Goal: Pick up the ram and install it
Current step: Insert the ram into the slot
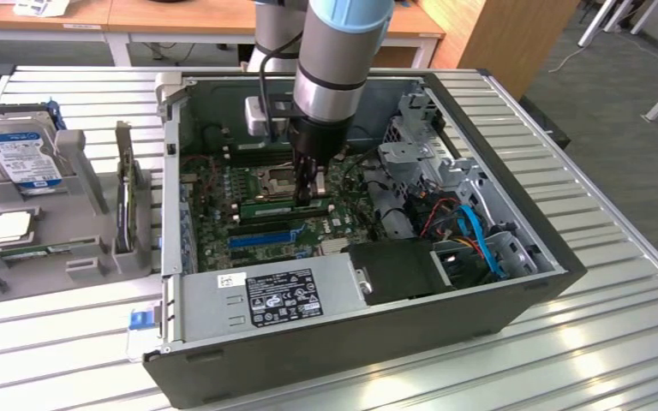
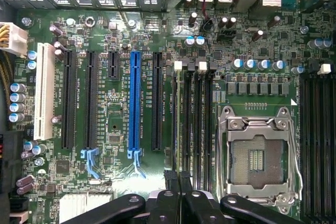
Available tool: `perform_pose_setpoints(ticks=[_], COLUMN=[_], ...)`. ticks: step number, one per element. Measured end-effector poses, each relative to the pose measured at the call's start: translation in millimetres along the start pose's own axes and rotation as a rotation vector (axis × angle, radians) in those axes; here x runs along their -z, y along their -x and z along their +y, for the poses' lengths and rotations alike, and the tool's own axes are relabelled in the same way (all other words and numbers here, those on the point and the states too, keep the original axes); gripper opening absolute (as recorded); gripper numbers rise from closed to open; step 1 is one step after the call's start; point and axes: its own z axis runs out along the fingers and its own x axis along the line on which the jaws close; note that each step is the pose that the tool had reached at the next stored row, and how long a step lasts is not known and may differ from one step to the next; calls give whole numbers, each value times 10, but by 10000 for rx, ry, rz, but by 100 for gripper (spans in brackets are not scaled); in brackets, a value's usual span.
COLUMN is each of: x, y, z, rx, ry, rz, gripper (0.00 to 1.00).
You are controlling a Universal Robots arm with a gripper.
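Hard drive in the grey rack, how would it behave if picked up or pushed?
The hard drive looks like a rigid metal block, so probably stiff and heavy for its size. Standing on edge in the grey rack, it might tip if nudged.

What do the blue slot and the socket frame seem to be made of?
The blue slot looks like plastic: even colour, dull surface. The socket frame is probably metal: silvery, with bright glints.

The arm (image 1: 335,60) is hiding the middle of the motherboard (image 1: 220,201); the gripper (image 1: 309,195) is blocking whatever is sitting between its tips.
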Motion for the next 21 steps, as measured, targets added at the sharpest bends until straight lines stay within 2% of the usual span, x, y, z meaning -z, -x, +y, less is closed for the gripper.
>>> perform_pose_setpoints(ticks=[16,17,18,19,21], x=[-35,-36,-35,-35,-34], y=[0,0,0,0,-1], z=[-3,-2,-2,-2,-2], rx=[1,0,1,1,0], ry=[-5,-3,-2,-2,-1], rz=[-4,-5,-4,-3,-1], gripper=[13,18,18,25,25])
